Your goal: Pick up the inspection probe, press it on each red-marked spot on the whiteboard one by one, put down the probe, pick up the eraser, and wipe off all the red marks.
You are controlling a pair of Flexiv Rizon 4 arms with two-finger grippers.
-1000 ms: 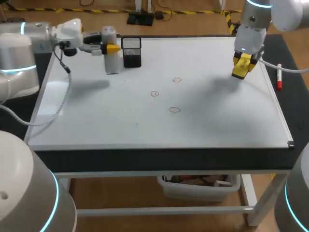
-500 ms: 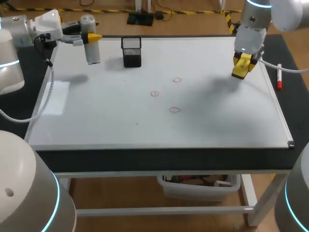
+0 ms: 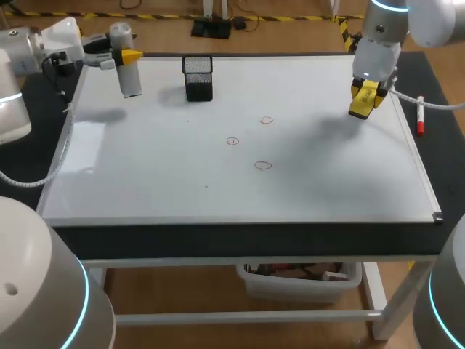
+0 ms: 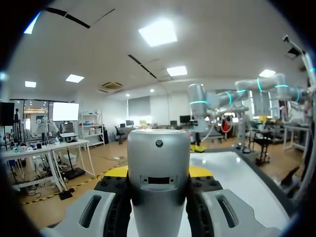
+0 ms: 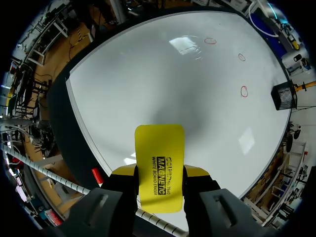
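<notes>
The grey-white cylindrical probe (image 3: 128, 71) hangs upright over the whiteboard's (image 3: 167, 182) far left corner, with my left gripper (image 3: 122, 55) shut on it. In the left wrist view the probe (image 4: 159, 182) fills the gap between the fingers. My right gripper (image 3: 363, 98) hovers over the board's far right side, shut on the yellow eraser (image 3: 361, 104), which juts out ahead of the fingers (image 5: 159, 165). Three small red circles sit mid-board (image 3: 267, 120), (image 3: 232, 141), (image 3: 263, 166).
A black mesh holder (image 3: 197, 78) stands at the board's far edge, right of the probe. A red marker (image 3: 419, 116) lies on the dark mat beyond the board's right edge.
My left arm has carried the probe leftward and back, from beside the mesh holder to the board's far left corner. The right arm and eraser have stayed put.
</notes>
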